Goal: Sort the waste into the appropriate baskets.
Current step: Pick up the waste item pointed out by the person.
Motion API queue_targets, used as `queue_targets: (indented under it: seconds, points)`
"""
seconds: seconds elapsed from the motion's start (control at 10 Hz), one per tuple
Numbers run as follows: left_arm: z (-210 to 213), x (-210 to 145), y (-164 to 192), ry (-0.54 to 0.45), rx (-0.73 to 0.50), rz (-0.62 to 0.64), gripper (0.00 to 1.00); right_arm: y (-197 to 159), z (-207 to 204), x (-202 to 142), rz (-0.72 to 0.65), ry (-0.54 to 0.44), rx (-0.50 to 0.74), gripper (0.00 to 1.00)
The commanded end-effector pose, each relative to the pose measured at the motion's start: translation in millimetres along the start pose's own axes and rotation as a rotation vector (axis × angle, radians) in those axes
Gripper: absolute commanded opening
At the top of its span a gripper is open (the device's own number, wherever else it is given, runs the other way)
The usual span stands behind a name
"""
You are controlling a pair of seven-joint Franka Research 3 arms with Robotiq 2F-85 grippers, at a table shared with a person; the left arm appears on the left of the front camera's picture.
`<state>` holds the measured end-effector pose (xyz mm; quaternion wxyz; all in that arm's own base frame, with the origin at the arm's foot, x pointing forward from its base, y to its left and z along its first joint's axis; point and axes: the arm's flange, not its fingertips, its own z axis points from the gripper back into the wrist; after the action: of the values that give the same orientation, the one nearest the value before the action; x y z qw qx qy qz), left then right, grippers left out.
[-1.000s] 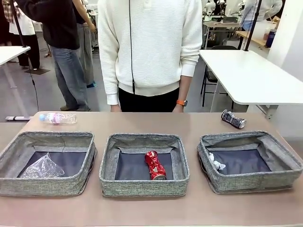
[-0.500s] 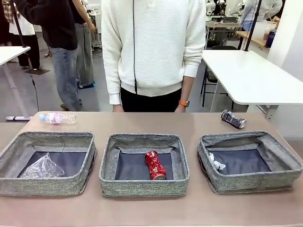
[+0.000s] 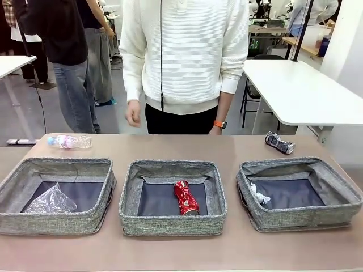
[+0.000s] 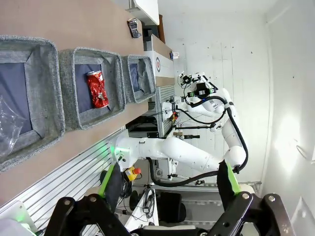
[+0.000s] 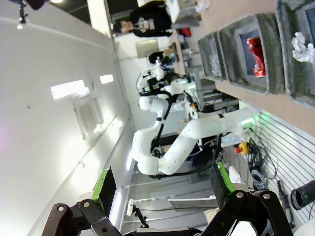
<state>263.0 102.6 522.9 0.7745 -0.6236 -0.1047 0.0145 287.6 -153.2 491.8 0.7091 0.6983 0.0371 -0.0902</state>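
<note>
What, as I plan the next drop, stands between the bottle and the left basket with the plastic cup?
Nothing visible. The bottle lies on bare table just beyond the left basket; only its low far wall must be cleared.

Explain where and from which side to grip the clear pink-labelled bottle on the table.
Probably its labelled middle, from above: the clear pink-labelled plastic bottle lies on its side, blue cap pointing left, so the grip can close across its round body.

Left gripper (image 4: 167, 183): jaws wide apart, nothing between. Right gripper (image 5: 162, 183): jaws wide apart, empty. Left arm (image 5: 197, 130), right arm (image 4: 187, 152): both folded at elbow, wrists raised, parked off near edge of surface (image 4: 93, 24).
</note>
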Motion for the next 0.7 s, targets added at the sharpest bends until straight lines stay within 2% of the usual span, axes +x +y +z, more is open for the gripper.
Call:
queue_targets:
  seconds: [0.0,0.6]
  points:
    - [0.0,-1.5,-3.5,-0.002,-0.014,0.006,1.0,5.8,0.6,-1.3,-0.008,0.001,0.011,1.0]
    - [0.0,-1.5,-3.5,-0.002,-0.014,0.006,1.0,5.8,0.6,-1.3,-0.008,0.001,0.011,1.0]
